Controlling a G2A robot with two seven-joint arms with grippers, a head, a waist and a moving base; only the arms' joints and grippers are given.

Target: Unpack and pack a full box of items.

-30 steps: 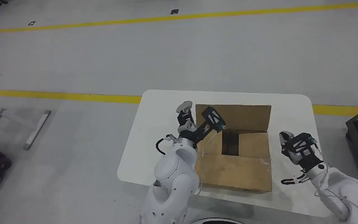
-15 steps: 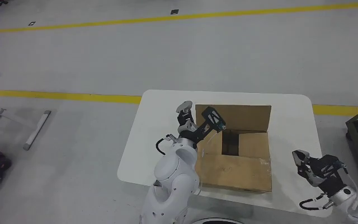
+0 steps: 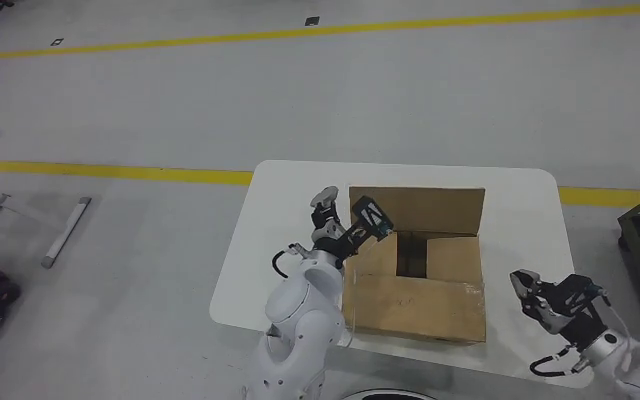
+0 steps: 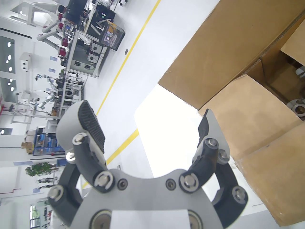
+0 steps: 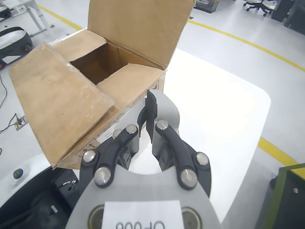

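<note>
A brown cardboard box (image 3: pixel 415 300) stands on the white table (image 3: pixel 290 200). Its far flap stands upright, its near flap is folded inward, and its two side flaps lean in around a dark opening. My left gripper (image 3: pixel 345 208) hovers open at the box's left far corner, with nothing between its fingers (image 4: pixel 91 122). Past it, the left wrist view shows the box (image 4: pixel 238 48) and grey metal parts (image 4: pixel 296 107) lying inside. My right gripper (image 3: pixel 530 290) is shut and empty, low beside the box's right front corner. In the right wrist view this gripper (image 5: pixel 147 110) points at the box (image 5: pixel 59 91).
The table (image 5: pixel 214 96) has bare surface to the right of the box and a rounded corner there. A dark green-framed object (image 3: pixel 632 230) stands on the floor beyond the table's right edge. Yellow floor lines (image 3: pixel 120 172) run behind the table.
My right arm has dropped from beside the box's right side toward the table's front right. My left gripper has shifted slightly left, away from the box opening.
</note>
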